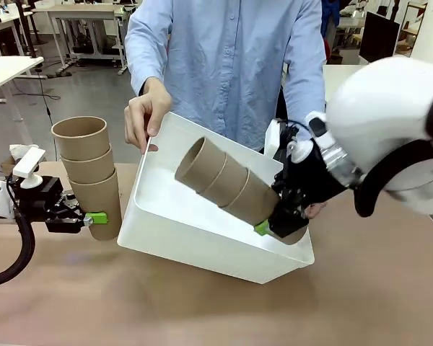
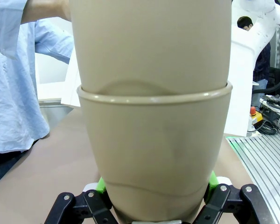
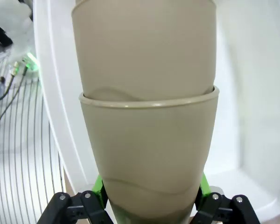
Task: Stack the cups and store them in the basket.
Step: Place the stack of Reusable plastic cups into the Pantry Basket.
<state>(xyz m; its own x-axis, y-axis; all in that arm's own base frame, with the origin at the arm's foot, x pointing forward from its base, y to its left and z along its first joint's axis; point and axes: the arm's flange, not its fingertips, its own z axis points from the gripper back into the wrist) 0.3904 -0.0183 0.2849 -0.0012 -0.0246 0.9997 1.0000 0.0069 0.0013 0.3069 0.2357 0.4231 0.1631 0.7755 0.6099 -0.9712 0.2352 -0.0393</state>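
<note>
Two stacks of three tan paper cups are in hand. My left gripper [image 1: 94,218] is shut on the bottom cup of an upright stack [image 1: 89,173] at the table's left, just left of the basket. In the left wrist view this stack [image 2: 154,116] rises between my green pads. My right gripper [image 1: 270,225] is shut on the base of a second stack [image 1: 224,182], tilted up and to the left inside the white basket [image 1: 202,245]. The same stack [image 3: 147,121] shows in the right wrist view against the basket's wall [image 3: 252,93]. A person's hand [image 1: 144,115] holds the basket's far-left rim and tips it toward me.
The person in a light blue shirt [image 1: 231,58] stands right behind the basket at the far edge. Bare brown tabletop [image 1: 202,310] lies in front of the basket. White desks [image 1: 7,68] stand farther back on the left.
</note>
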